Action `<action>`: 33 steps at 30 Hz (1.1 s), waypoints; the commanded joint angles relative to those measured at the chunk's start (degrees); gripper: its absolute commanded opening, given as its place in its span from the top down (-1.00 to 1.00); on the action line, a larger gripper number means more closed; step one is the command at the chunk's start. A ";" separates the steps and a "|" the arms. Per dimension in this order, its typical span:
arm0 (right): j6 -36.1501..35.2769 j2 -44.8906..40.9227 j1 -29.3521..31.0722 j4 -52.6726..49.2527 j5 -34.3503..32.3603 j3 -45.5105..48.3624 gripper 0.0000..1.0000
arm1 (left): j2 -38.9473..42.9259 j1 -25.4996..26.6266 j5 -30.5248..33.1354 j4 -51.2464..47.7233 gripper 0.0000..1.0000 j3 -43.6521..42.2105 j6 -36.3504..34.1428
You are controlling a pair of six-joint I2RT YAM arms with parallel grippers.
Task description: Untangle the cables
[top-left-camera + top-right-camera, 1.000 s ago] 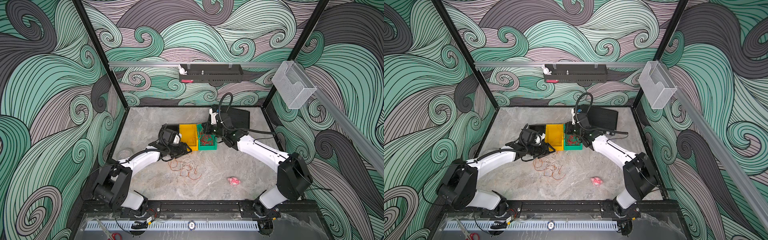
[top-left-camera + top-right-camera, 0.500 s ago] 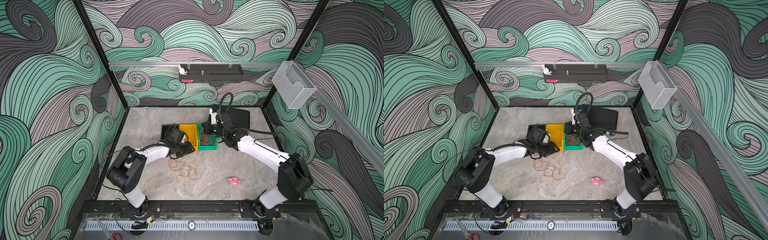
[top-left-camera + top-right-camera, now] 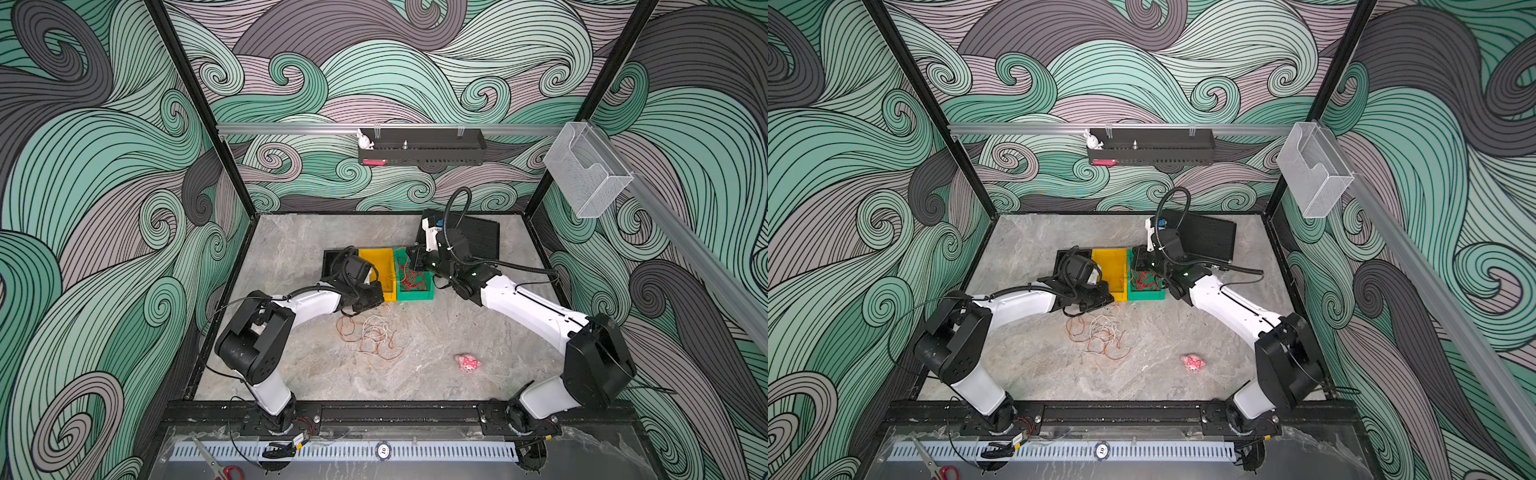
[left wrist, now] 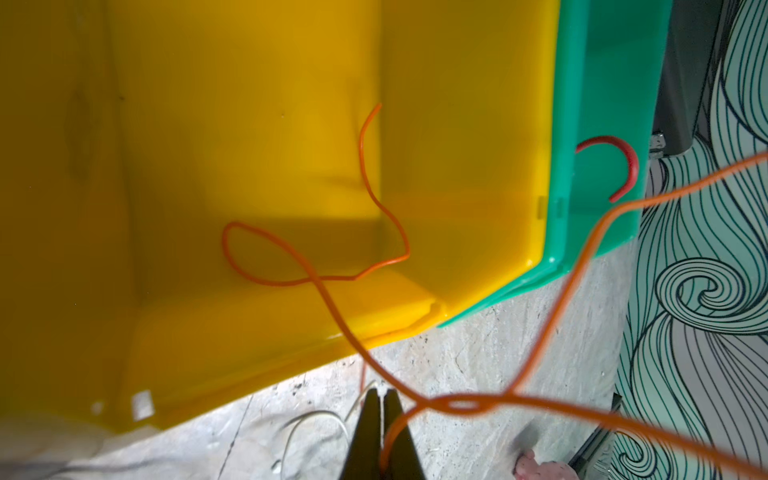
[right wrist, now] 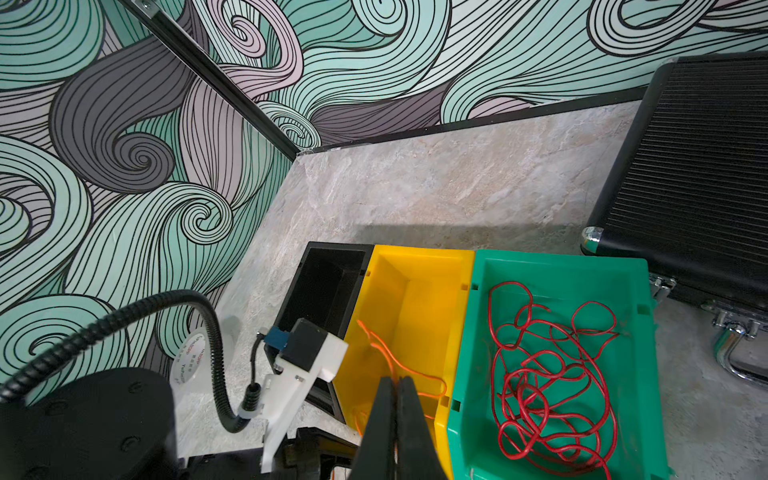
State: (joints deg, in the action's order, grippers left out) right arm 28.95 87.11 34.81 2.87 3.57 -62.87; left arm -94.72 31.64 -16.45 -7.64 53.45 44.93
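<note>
A loose tangle of orange and white cables [image 3: 368, 332] [image 3: 1100, 332] lies on the stone floor in front of the bins. My left gripper [image 3: 376, 301] [image 4: 381, 392] hovers low at the tangle's far edge, by the yellow bin's front. It is shut on an orange cable [image 4: 457, 403] that knots just past its tips. One end of that cable trails over the rim into the yellow bin [image 4: 249, 124] [image 5: 415, 291]. Red cables [image 5: 548, 374] [image 3: 411, 280] fill the green bin [image 5: 623, 270]. My right gripper [image 5: 397, 380] [image 3: 415, 259] is shut above the yellow and green bins, with an orange cable between its jaws.
An empty black bin [image 5: 328, 282] stands next to the yellow one. A black ribbed case [image 3: 478, 239] lies at the back right. A pink plush toy [image 3: 468, 362] sits on the floor at the front right. Scissors [image 3: 224, 469] lie outside the front rail.
My left arm has lowered its gripper a little by the yellow bin's front. Its jaws have closed on the orange cable. The right arm has not moved.
</note>
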 commanded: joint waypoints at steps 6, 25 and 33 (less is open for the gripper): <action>-1.83 -0.71 0.15 -1.34 -6.12 1.80 1.00 | 8.89 0.09 4.94 -12.04 1.00 4.23 -6.86; -0.74 0.88 -0.96 -2.26 -5.22 2.54 1.00 | 19.99 -2.45 -0.43 -28.00 1.00 10.82 -24.68; 1.49 1.05 1.36 -1.20 1.89 2.86 1.00 | 15.62 -2.38 -4.29 -29.96 1.00 10.50 -23.94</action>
State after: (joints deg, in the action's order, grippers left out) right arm 29.06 87.59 34.81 0.78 1.98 -60.95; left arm -76.44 29.58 -18.15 -34.11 63.90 21.74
